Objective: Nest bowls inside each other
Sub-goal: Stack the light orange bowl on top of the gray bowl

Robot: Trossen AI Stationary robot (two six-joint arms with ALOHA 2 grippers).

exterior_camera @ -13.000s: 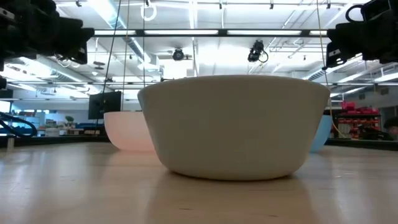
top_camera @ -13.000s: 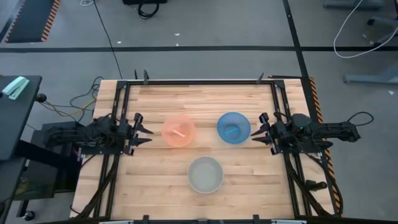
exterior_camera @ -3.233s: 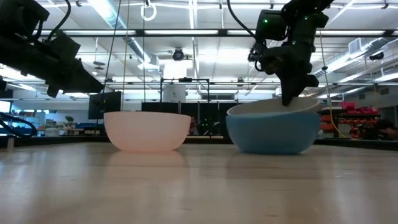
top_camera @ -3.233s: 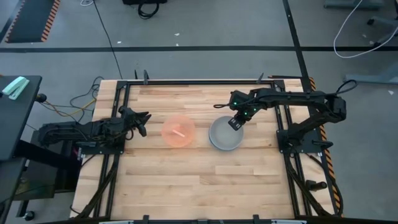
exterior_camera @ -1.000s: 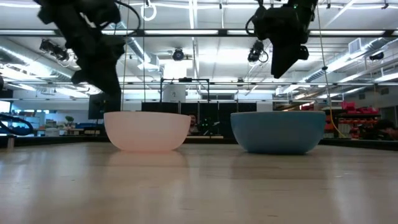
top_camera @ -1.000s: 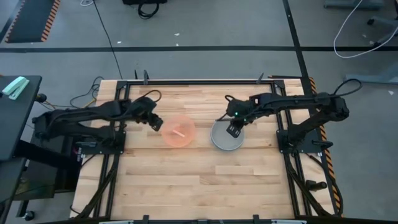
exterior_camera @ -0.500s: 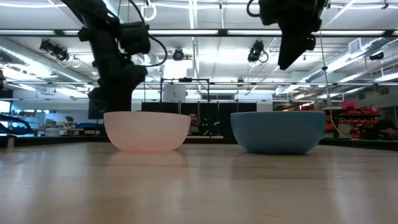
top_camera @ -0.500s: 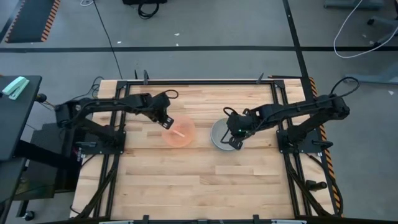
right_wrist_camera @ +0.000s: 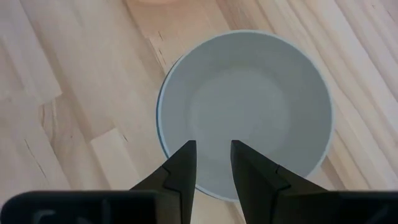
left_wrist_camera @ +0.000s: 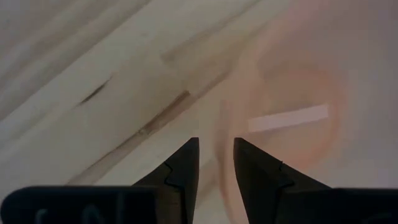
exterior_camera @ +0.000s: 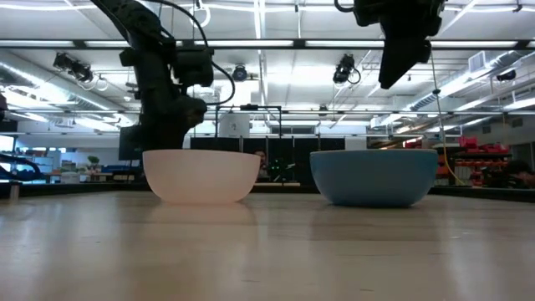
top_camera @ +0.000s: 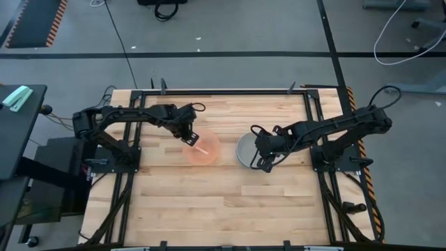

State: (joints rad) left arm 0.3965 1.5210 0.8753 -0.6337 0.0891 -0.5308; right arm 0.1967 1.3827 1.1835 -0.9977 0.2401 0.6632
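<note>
The salmon-pink bowl (top_camera: 202, 149) (exterior_camera: 201, 176) stands on its base left of the table's centre. My left gripper (top_camera: 189, 137) (left_wrist_camera: 216, 167) is low at its far-left rim (left_wrist_camera: 221, 140), narrowly open, one finger on either side of the rim. The pale grey bowl (top_camera: 249, 148) (right_wrist_camera: 249, 112) sits nested inside the blue bowl (exterior_camera: 374, 177), whose rim (right_wrist_camera: 160, 118) shows around it. My right gripper (top_camera: 263, 162) (right_wrist_camera: 213, 167) hangs open above the near-right part of this stack, clear of it (exterior_camera: 394, 71). My left gripper straddles the pink bowl's far-left rim (left_wrist_camera: 221, 140) from above, pointing down, one finger inside the bowl and one outside. I cannot tell whether either finger touches the rim. The bowl stands on the table.
Black frame rails (top_camera: 132, 139) (top_camera: 317, 139) run along the table's left and right sides under the arms. Bare wooden table top (top_camera: 223, 202) stretches across the near half, in front of both bowls.
My left arm has swung toward the table's right and come down at the pink bowl's far-left rim. My right gripper has moved toward the table's left and is above the grey-in-blue stack, which has stayed put.
</note>
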